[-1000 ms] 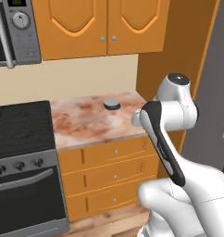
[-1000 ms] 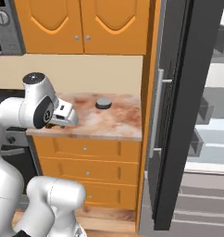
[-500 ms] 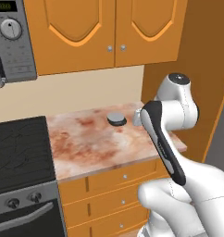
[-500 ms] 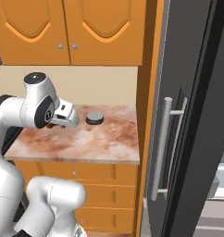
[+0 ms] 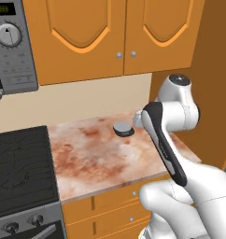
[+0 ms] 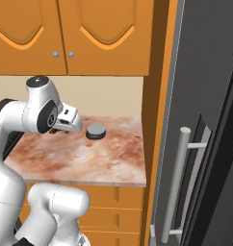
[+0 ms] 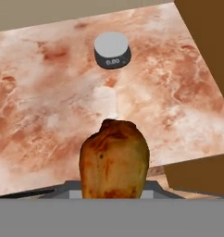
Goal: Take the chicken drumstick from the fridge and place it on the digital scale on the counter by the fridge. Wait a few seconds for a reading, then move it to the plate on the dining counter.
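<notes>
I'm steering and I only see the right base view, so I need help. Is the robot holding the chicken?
Observer: Yes. The hand view shows the chicken drumstick shut in the gripper.
Operator: What does the scale say?
Observer: The scale has small digits on its front, too blurry to read for sure.
Operator: What's left of the counter?
Observer: In the left base view, a black stove sits beside the counter.

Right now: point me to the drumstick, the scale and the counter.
chicken drumstick (image 7: 115, 159), hand view, middle of its browned body.
digital scale (image 7: 111, 46), hand view, centre of its light grey top.
counter (image 6: 80, 156), right base view, bare marbled top in front of the scale.
</notes>
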You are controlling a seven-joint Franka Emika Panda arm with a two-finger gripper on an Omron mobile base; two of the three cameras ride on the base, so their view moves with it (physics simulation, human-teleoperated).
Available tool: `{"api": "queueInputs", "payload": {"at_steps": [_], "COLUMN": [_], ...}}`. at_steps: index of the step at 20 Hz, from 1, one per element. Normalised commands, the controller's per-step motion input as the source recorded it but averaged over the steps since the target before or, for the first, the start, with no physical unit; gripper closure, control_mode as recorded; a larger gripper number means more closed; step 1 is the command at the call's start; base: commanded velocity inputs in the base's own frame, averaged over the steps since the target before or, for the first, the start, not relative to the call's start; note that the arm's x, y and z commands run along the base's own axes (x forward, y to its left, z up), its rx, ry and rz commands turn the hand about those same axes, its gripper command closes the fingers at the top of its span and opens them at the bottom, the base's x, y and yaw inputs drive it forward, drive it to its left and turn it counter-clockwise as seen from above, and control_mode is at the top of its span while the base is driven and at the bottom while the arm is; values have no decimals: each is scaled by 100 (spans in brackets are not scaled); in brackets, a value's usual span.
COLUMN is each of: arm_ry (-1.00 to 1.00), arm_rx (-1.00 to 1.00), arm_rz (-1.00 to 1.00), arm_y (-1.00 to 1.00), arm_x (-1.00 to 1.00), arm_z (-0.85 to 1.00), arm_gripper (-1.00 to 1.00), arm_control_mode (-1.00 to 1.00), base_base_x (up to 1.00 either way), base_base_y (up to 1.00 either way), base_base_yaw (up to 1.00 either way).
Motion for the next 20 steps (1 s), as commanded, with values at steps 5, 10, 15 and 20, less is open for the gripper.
{"api": "queueInputs", "payload": {"at_steps": [5, 10, 15, 20], "arm_ry": [-2, -5, 0, 3], "arm_rx": [-7, -2, 0, 0], "arm_rz": [0, 0, 0, 0], "arm_y": [-3, 0, 0, 0], "arm_x": [27, 70, 98, 96], "arm_z": [-67, -44, -16, 0], "arm_gripper": [100, 100, 100, 100], "arm_control_mode": [-100, -100, -100, -100], "base_base_x": [0, 0, 0, 0], "base_base_y": [0, 0, 0, 0], "base_base_yaw": [0, 0, 0, 0]}}
